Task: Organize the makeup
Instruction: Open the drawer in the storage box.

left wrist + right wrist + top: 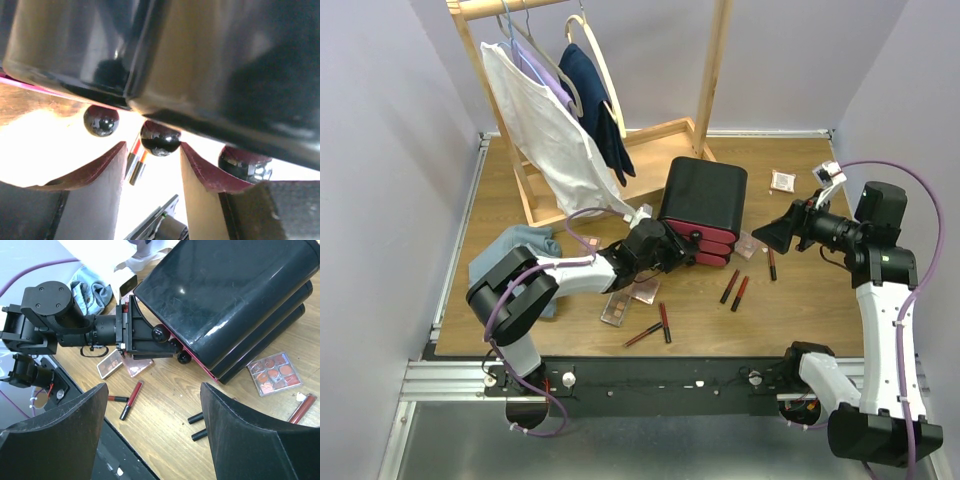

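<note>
Top view: the left tool [672, 250] meets the black drawer box [705, 195]. Lip tubes [735, 290] and palettes [617, 308] lie scattered on the counter [800, 320].

Left wrist: half-spread fingers [100, 190] flank a knob [160, 137]; whether they grip it is unclear.

Right wrist: the right tool [154, 387] gapes wide and empty. An eyeshadow palette [274, 372] lies beside the box.

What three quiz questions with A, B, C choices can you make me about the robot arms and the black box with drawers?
1. Where is the left gripper? A at the black drawer box; B high in the air; C back by its base.
2. How many round knobs show in the left wrist view? A one; B three; C six.
3. How is the right gripper? A shut tight; B out of sight; C wide open.
Answers: 1 A, its fingers flank the middle knob; 2 B, three shiny black balls sit in a row; 3 C, its fingers stand far apart, empty.
</note>
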